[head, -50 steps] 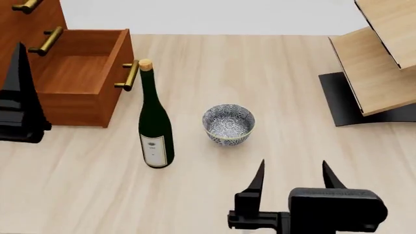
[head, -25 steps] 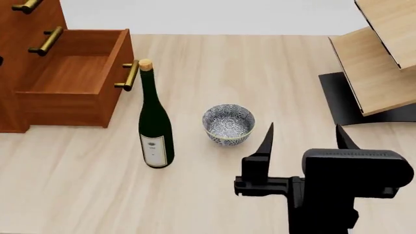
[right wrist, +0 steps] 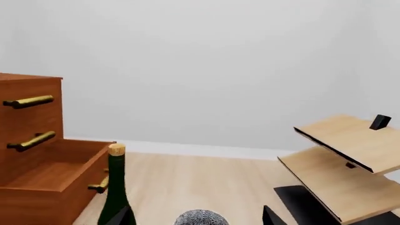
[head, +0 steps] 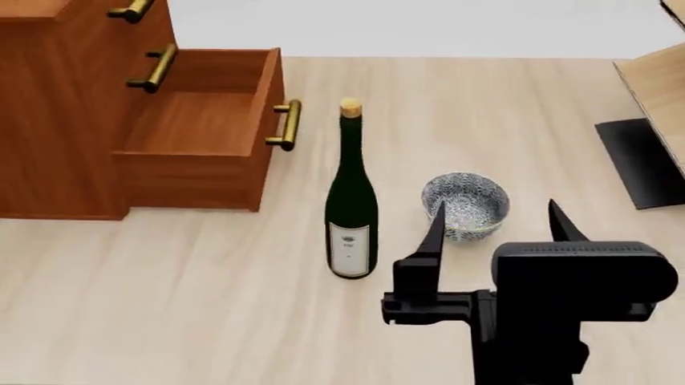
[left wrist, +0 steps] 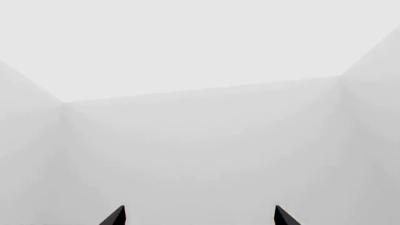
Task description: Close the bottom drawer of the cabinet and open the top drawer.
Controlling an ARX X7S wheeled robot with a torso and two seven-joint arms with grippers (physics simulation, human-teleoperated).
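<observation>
— Head view first: where is the cabinet [head: 64, 112]?

— At the far left of the pale wooden floor [head: 192, 305]. Its bottom drawer [head: 204, 144] is pulled well out, empty inside, brass handle [head: 285, 125] facing the wine bottle [head: 351, 204]. The top drawer [head: 112, 12] looks pushed in, only its handle showing at the upper edge; the middle drawer [head: 144, 68] is shut too.

— And the right gripper [head: 492, 228]?

— Low in the middle-right of the view, fingers spread apart with nothing between them. It sits well right of the open drawer, with the upright bottle between it and the cabinet and a patterned bowl ahead of it. The bowl is just beyond its left fingertip.

— Does the right wrist view agree?

— Yes. The cabinet [right wrist: 28, 140] stands off to one side, two brass handles stacked above the open bottom drawer [right wrist: 56, 187], the bottle [right wrist: 115, 187] just beside the drawer front. The gripper [right wrist: 196, 218] shows two separated tips at the frame edge, the bowl [right wrist: 200, 219] between them further off. A pale wooden rack [right wrist: 350, 159] stands on the opposite side.

— The left gripper [left wrist: 198, 216]?

— Its wrist view shows only blank grey walls and two dark tips set wide apart. It does not appear in the head view.
</observation>
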